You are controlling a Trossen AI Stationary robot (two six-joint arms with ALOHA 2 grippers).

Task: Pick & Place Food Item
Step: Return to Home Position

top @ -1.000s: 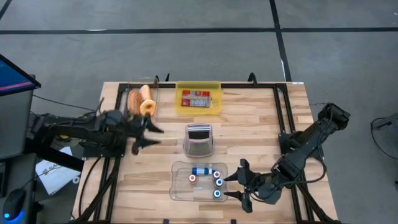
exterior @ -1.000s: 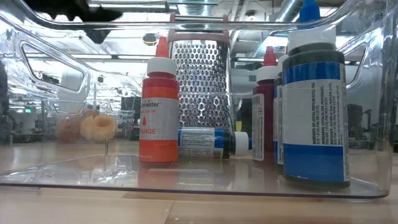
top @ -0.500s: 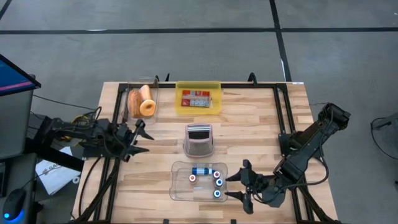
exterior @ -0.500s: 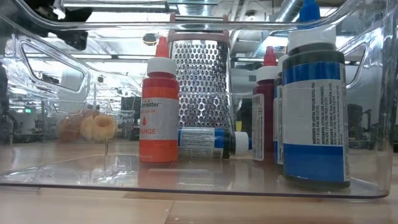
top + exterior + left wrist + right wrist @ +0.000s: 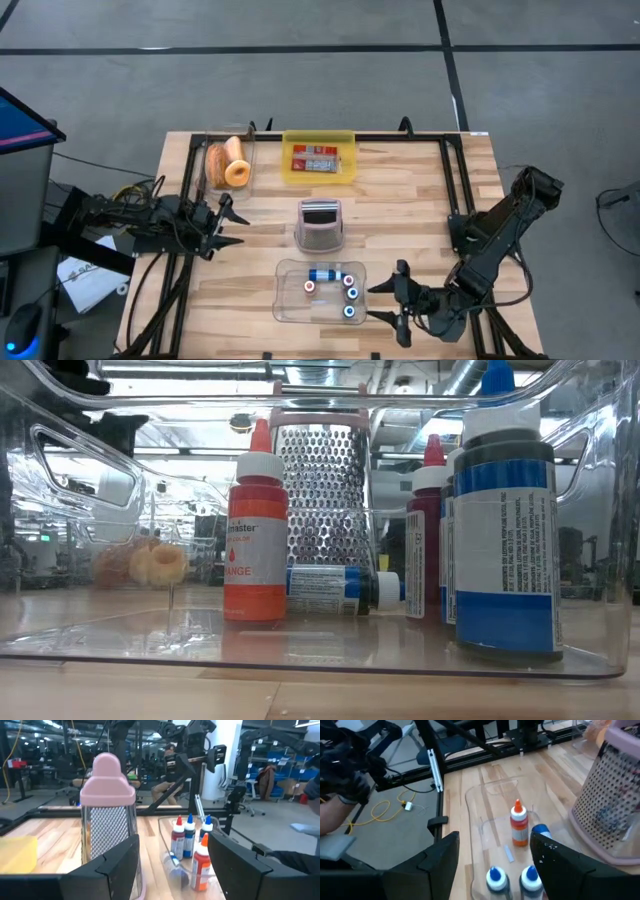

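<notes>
Orange donut and long bread-like items in transparent bin [image 5: 250, 148], near left tool [image 5: 240, 228], apart.

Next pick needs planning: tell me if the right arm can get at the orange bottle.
Probably yes: the open right end effector is beside the open-topped bin, though blue bottles stand between it and the orange bottle.

"master", "ANGE" on orange bottle [image 5: 258, 550]

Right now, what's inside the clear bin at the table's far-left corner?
The clear bin holds only food: an orange donut showing its hole, and long bread-like items beside it. They overlap each other, so the exact count cannot be seen.
</notes>
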